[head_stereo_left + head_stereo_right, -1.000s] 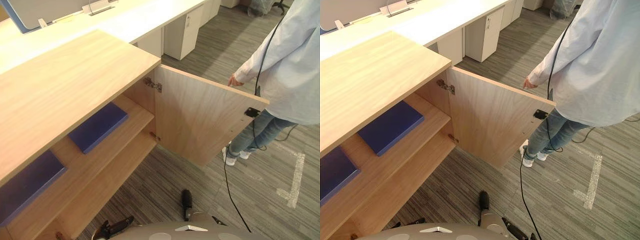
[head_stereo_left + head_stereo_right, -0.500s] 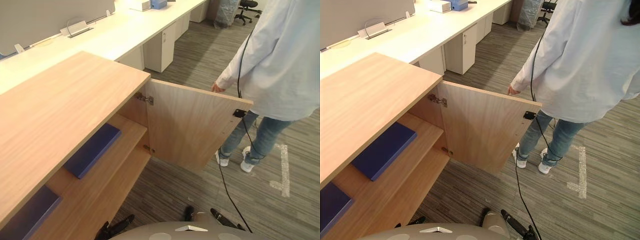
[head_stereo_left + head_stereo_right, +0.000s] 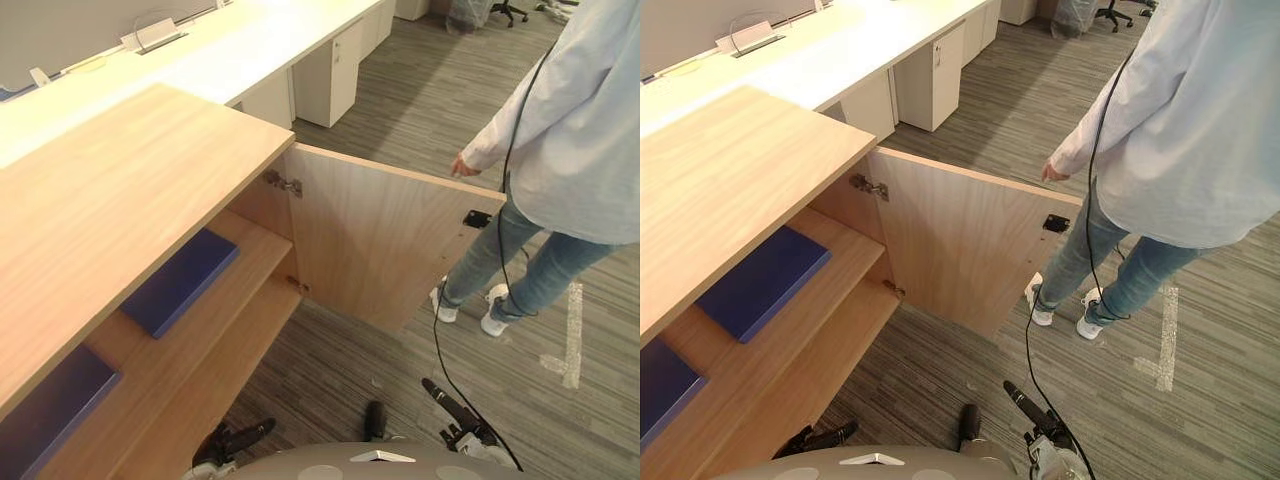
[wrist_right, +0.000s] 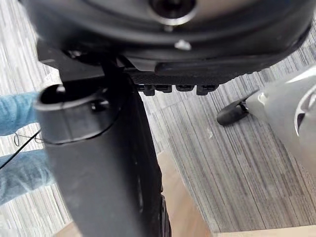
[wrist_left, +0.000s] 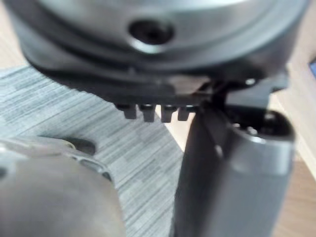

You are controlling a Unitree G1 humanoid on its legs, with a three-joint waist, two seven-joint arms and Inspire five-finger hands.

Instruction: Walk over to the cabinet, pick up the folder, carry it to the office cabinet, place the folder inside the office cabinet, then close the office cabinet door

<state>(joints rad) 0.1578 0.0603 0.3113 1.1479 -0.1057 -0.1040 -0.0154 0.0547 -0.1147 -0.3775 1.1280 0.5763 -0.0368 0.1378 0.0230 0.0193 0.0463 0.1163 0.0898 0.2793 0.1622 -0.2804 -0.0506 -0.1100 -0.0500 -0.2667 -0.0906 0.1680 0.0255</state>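
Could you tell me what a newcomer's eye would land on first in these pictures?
First the wooden office cabinet, its door standing wide open over the grey carpet. Inside, a blue folder lies flat on the upper shelf, with a second blue folder further left along it. A person in a pale shirt and jeans stands just past the door's free edge, one hand close to its top corner.

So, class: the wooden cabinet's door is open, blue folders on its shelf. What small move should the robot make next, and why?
Probably raise the right robot hand toward the free edge of the wooden cabinet door. A flat blue folder lies on the shelf, the door stands wide open, and that hand hangs low, empty. Mind the person's hand by that edge.
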